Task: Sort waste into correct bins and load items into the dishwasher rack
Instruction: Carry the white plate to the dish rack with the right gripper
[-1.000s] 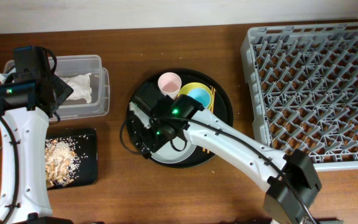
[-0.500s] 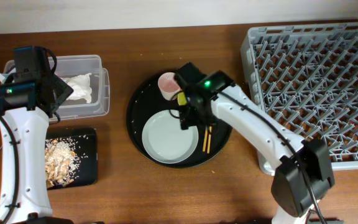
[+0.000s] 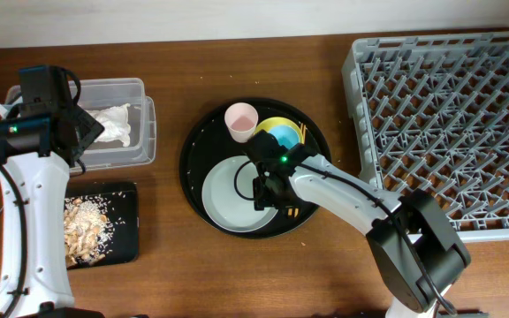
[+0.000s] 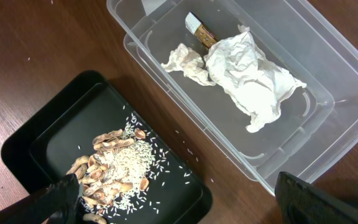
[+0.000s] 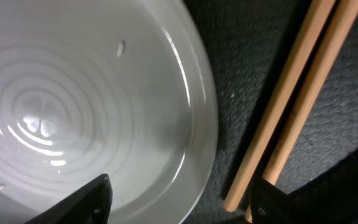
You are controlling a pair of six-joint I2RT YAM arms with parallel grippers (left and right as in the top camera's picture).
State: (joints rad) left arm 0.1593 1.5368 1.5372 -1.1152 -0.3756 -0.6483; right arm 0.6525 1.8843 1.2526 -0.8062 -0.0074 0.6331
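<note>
Because the chopsticks (image 5: 291, 106) lie just beside the plate (image 5: 73, 106), I hold the right pincer (image 5: 182, 196) open over its rim, straddling it, likely to pinch the plate for the rack (image 3: 449, 115).

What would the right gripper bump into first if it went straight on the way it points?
Probably the plate: the open right gripper straddles its rim, with bare round black tray just beside it. The chopsticks lie by one finger, so it might touch them first; depth is hard to judge.
</note>
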